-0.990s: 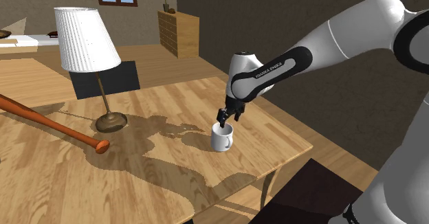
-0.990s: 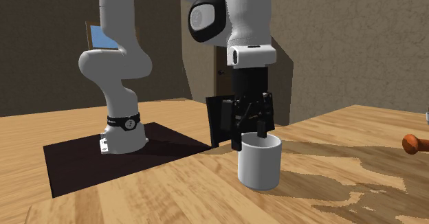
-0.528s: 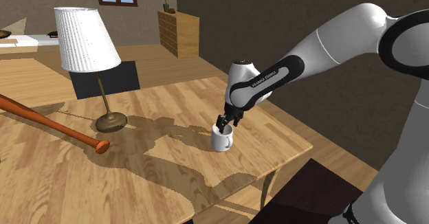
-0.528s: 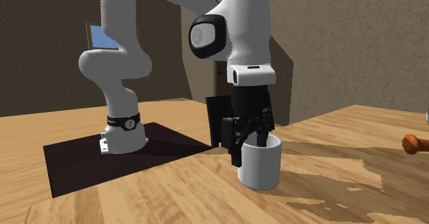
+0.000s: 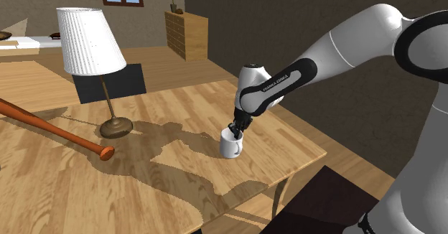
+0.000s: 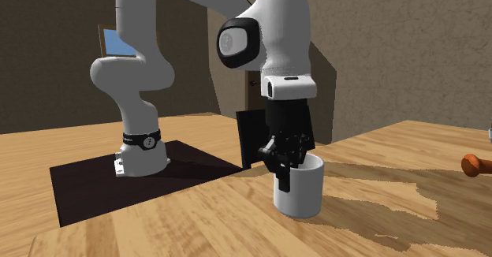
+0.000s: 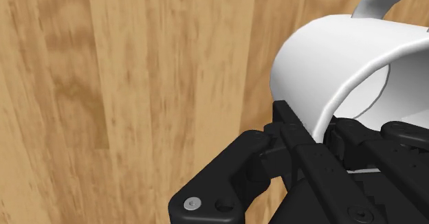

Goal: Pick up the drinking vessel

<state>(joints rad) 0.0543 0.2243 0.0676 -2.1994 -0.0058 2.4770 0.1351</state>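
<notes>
mug [image 5: 231, 147] upright near the table [image 5: 179, 197] edge, fingers [image 7: 292, 133] pinching its wall (1 inside, 1 outside). gripper [image 6: 288, 171] wants a firm squeeze, then a straight lift, no tilt.

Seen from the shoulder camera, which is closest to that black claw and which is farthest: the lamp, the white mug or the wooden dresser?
1. The white mug: the gripper clasps its rim.
2. The lamp: on the same table, toward the shoulder view's left.
3. The wooden dresser: off the table, by the far wall.
</notes>
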